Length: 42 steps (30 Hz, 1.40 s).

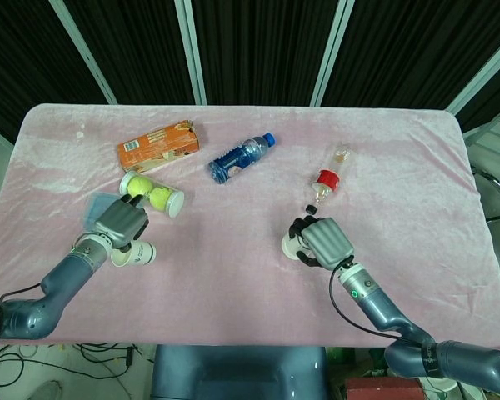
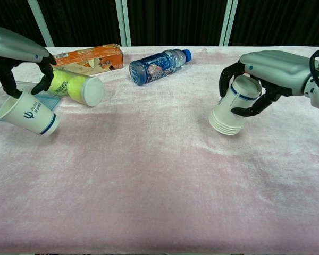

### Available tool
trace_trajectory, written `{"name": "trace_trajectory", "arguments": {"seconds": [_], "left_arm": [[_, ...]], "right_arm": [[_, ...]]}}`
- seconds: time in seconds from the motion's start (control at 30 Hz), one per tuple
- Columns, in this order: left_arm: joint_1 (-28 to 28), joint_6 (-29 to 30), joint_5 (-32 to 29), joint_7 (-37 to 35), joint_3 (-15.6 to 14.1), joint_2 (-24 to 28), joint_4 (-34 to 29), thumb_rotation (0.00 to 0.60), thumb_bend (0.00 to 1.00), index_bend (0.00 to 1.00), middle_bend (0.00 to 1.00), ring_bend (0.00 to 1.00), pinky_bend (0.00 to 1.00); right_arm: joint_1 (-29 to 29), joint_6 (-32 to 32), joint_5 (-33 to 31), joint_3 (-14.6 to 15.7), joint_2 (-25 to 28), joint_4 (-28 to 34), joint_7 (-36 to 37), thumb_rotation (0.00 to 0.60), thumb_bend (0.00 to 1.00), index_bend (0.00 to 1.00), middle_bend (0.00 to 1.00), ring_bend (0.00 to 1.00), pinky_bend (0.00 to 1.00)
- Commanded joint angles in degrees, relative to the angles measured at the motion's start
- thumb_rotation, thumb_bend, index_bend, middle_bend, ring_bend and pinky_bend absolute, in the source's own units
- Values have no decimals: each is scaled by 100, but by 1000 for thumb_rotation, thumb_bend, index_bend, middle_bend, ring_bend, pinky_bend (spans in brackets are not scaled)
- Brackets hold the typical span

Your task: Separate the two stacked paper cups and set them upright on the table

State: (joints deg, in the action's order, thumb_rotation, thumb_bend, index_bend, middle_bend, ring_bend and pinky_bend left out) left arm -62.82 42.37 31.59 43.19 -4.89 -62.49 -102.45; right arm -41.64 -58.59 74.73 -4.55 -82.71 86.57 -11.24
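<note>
Left hand (image 2: 18, 56) grips a paper cup (image 2: 27, 114) tilted low over the pink table (image 2: 159, 186), nr a blue lid (image 1: 100, 207) and tube of tennis balls (image 2: 74, 86). Right hand (image 2: 266, 71) clasps the other cup (image 2: 233, 106), rim just above the cloth, w/ base up.

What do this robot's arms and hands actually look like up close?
Both arms are smooth blue-grey tubes. The left hand and right hand have silver-grey backs and black fingers. The right arm has a green light near its wrist, a thin black cable alongside, and white lettering further up.
</note>
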Motion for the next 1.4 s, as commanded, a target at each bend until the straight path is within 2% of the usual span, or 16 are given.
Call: {"name": "trace_trajectory", "arguments": {"seconds": [0.03, 0.27, 0.47, 0.7, 0.8, 0.93, 1.27, 1.4], "left_arm": [[-179, 180, -273, 189, -152, -295, 179, 600, 512, 592, 331, 0, 100], [-330, 290, -559, 294, -242, -691, 404, 600, 464, 555, 315, 0, 87], [-421, 435, -692, 395, -314, -858, 453, 600, 394, 477, 302, 0, 76], [-429, 594, -581, 307, -278, -806, 290, 600, 315, 365, 288, 0, 76], [-428, 675, -558, 261, -244, -730, 210, 600, 289, 322, 280, 0, 76], [-365, 775, -452, 56, -138, -542, 47, 600, 258, 309, 262, 0, 72], [-71, 793, 121, -721, 173, 84, -340, 600, 198, 284, 233, 0, 51], [291, 824, 740, -1479, 405, 474, -511, 600, 164, 267, 215, 0, 47]], "right_arm": [[29, 31, 29, -28, -38, -65, 102, 600, 394, 547, 381, 491, 579], [91, 163, 4, -33, 1, -93, 258, 600, 394, 547, 381, 491, 579], [140, 237, 17, -35, -29, -193, 413, 600, 395, 547, 380, 491, 579], [190, 283, 55, -21, 0, -229, 427, 600, 394, 547, 377, 490, 573], [218, 290, 44, -2, -20, -284, 355, 600, 395, 542, 363, 475, 528], [250, 272, 56, 43, -88, -399, 131, 600, 357, 443, 291, 402, 417], [254, 407, -252, 39, 21, 16, -590, 600, 174, 187, 16, 207, 296], [303, 283, -337, -56, 221, 395, -669, 600, 116, 142, 0, 174, 254]]}}
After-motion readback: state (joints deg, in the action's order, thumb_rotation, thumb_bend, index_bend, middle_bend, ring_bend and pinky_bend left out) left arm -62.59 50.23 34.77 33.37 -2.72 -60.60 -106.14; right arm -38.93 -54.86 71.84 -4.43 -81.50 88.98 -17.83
